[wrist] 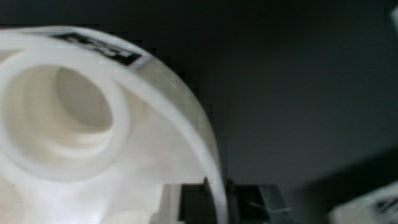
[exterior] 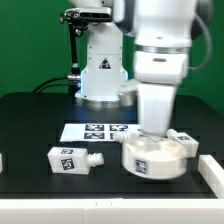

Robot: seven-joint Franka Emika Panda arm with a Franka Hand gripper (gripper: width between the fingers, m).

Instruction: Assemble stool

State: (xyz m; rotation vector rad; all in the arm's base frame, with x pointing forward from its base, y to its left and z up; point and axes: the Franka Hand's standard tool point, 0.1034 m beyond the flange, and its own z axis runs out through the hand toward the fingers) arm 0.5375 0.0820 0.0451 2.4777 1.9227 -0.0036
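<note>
The round white seat (exterior: 155, 158) is held in the gripper above the black table (exterior: 30, 120), with tags around its side and a deep round socket in its top. One chunky square leg (exterior: 72, 160) lies on its side, well off to the exterior view's left, with its peg pointing at the seat. A second leg (exterior: 181, 137) is right by the seat's far edge.

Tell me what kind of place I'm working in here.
Likely a robotics lab bench: a marker board on a black table, a white robot base behind, and a tagged stool leg.
</note>
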